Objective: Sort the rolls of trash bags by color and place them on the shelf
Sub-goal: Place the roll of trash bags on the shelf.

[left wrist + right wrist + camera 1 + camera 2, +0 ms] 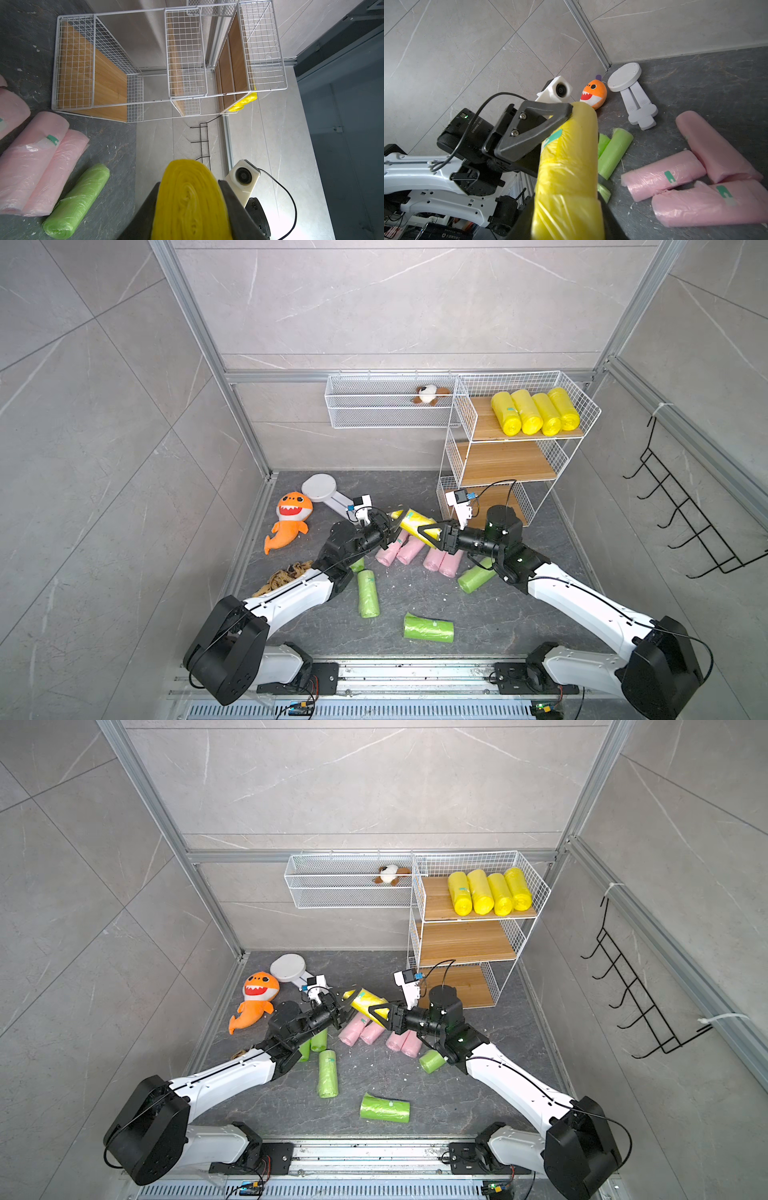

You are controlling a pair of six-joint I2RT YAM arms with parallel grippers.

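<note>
Top views, then wrist views: yellow roll [413,521] clamped by both grippers.
In both top views the roll is held tilted, the left gripper [392,526] at its 10 o'clock end and the right gripper [429,533] at its 4 o'clock end; the shelf [455,456] stands at 2 o'clock of it, four yellow rolls [534,412] laid on the top tier, and pink rolls [409,552] lie at 6 o'clock. In the left wrist view the jaws are closed narrowly on the roll's end face. In the right wrist view the jaws are closed on the roll's body, a finger [550,107] of the left gripper pressed against its far end.
</note>
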